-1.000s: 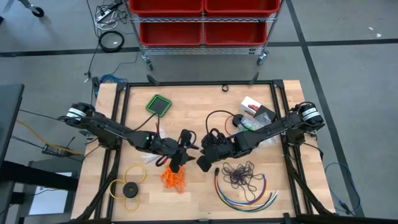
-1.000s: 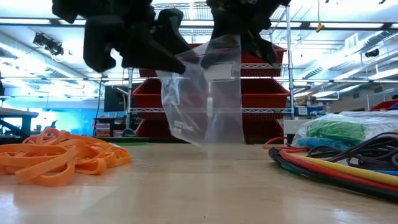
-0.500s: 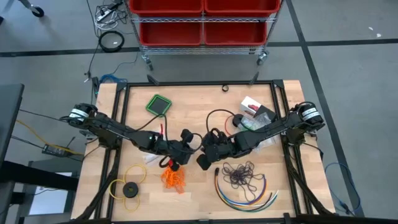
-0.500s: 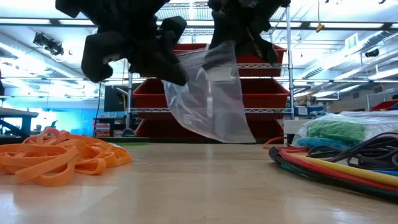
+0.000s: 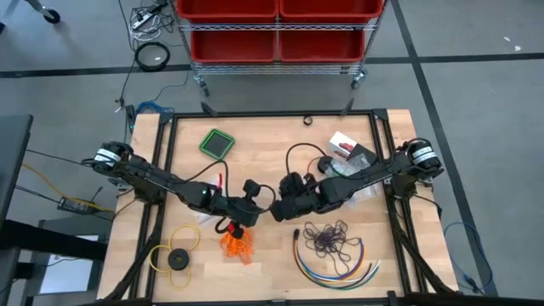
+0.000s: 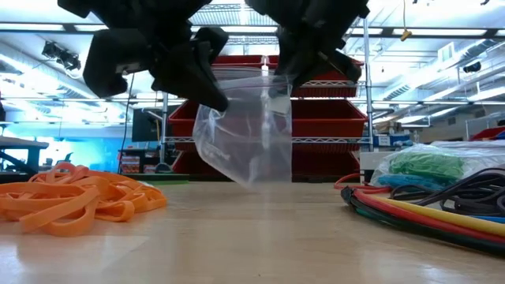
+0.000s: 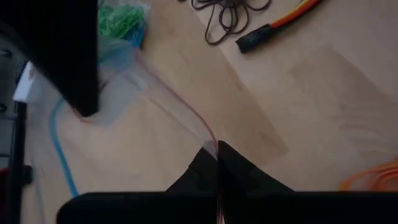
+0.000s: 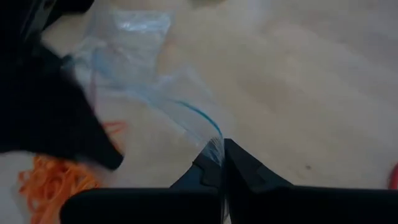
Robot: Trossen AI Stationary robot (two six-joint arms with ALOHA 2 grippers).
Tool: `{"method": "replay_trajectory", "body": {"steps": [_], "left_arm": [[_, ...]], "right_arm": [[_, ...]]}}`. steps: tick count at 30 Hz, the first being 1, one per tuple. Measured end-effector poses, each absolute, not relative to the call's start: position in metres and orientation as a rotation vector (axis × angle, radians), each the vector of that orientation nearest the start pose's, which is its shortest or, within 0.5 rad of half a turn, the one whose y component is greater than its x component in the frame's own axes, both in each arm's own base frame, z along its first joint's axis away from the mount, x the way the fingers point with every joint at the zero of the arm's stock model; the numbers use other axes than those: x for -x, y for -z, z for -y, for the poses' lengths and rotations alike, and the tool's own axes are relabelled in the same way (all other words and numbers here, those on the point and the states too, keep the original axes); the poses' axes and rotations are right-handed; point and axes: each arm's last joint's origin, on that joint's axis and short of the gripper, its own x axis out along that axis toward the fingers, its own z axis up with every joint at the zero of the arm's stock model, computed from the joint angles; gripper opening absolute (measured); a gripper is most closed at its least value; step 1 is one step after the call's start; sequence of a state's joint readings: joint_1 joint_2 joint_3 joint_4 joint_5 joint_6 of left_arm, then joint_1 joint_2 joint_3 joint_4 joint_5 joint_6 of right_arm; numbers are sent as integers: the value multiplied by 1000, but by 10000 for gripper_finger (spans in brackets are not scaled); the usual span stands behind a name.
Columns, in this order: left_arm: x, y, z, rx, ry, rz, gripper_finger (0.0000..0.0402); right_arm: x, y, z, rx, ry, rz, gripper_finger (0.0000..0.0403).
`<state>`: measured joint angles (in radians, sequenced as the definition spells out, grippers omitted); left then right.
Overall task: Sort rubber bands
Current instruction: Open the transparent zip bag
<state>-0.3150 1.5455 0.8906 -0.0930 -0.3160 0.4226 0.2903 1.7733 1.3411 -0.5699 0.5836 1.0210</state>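
A clear zip bag (image 6: 246,142) hangs above the table's middle between my two grippers. My left gripper (image 5: 257,207) is shut on one side of its top and my right gripper (image 5: 274,209) on the other. Orange rubber bands (image 5: 238,245) lie heaped on the table just near of the left gripper. Dark purple bands (image 5: 328,238) lie near of the right arm. Green bands (image 6: 426,166) sit inside another clear bag at the right. My left gripper pinches the bag's top edge by its red zip line (image 7: 211,142) between its two fingers. The edge runs off in a loose curve toward the other gripper. The bag hangs below, clear of the table. My right gripper pinches the bag's top edge by its blue zip line (image 8: 215,138) between its two fingers. The bag hangs below the fingers, off the table, with its top edge (image 6: 252,77) drawn about level across to the left gripper.
Long multicoloured cables (image 5: 336,265) curve around the purple bands at the near right. A yellow ring with a black disc (image 5: 175,257) lies near left. A green square piece (image 5: 218,143) lies far left. A red and white packet (image 5: 344,144) lies far right.
My left gripper has shut on the bag's top edge. The bag, which hung slanting from the right gripper alone, now hangs between both with its top drawn about level.
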Motion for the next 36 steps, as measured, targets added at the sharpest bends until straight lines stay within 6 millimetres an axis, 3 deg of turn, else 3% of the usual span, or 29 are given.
{"method": "replay_trajectory", "body": {"steps": [7, 11, 18, 27, 36], "left_arm": [[-299, -199, 89, -571, 154, -733, 4], [-300, -200, 90, -515, 177, -718, 9], [-303, -209, 92, -461, 172, -633, 64], [-291, -239, 91, -353, 140, -535, 145], [-262, -275, 91, -284, 146, -449, 178]], "right_arm": [[-359, -238, -82, -481, 741, -643, 0], [-356, -248, -72, -471, 753, -622, 0], [-352, -263, -61, -427, 713, -627, 0], [-354, -262, -61, -421, 633, -676, 0], [-354, -262, -61, -398, 614, -691, 0]]}}
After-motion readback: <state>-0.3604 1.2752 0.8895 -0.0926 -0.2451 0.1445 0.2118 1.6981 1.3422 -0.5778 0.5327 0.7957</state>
